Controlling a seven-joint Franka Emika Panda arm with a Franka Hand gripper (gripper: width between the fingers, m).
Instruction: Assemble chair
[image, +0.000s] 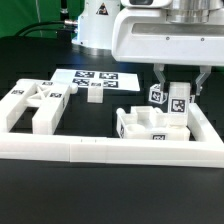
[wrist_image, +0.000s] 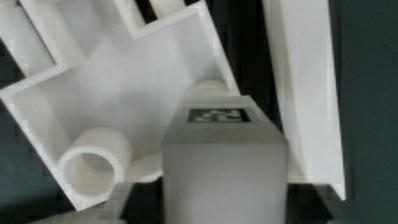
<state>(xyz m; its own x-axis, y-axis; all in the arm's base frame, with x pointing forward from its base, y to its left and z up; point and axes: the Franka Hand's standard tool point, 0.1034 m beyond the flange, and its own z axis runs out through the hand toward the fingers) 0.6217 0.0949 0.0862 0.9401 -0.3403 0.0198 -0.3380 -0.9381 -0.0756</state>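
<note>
My gripper (image: 178, 90) is shut on a white chair bar (image: 179, 103) with black-and-white tags and holds it upright over the right end of a white chair slab assembly (image: 140, 127). In the wrist view the bar (wrist_image: 221, 150) runs from between my fingers (wrist_image: 143, 200) out over the flat slab (wrist_image: 125, 100), and its tag faces the camera. A round white peg end (wrist_image: 89, 165) shows beside it. More white chair parts (image: 28, 105) lie at the exterior view's left, and a small white block (image: 95, 96) lies mid-table.
The long white border rail (image: 110, 152) runs along the front and up both sides, and it shows in the wrist view (wrist_image: 306, 90) next to the bar. The marker board (image: 95, 77) lies flat at the back. The robot base (image: 100, 25) stands behind it.
</note>
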